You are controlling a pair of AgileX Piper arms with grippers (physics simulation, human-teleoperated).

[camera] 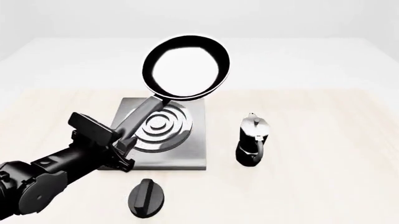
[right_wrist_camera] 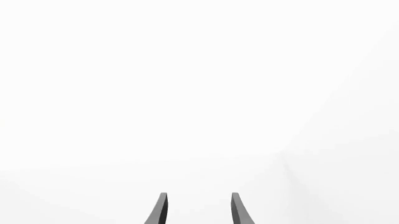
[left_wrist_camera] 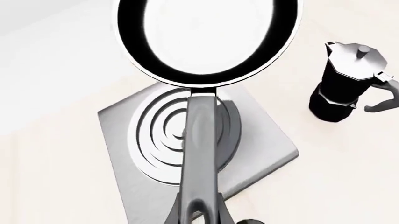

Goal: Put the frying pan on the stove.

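Observation:
The frying pan point(camera: 186, 67), round, glossy black with a long grey handle point(camera: 138, 117), hangs in the air above the far edge of the stove point(camera: 187, 156). My left gripper point(camera: 122, 148) is shut on the handle's end, over the stove's near left corner. In the left wrist view the pan point(left_wrist_camera: 209, 39) sits past the handle point(left_wrist_camera: 201, 154), with the stove's ring burner point(left_wrist_camera: 153, 135) below. The stove is a flat grey square plate with silver concentric rings point(camera: 163, 126). My right gripper point(right_wrist_camera: 197, 208) is open, facing blank white, with nothing between its fingers; it is outside the front view.
A black-and-silver moka pot point(camera: 253, 139) stands on the table to the right of the stove, also seen as the moka pot point(left_wrist_camera: 346, 84) in the left wrist view. A small black oval knob point(camera: 146, 198) lies in front of the stove near the table's front edge.

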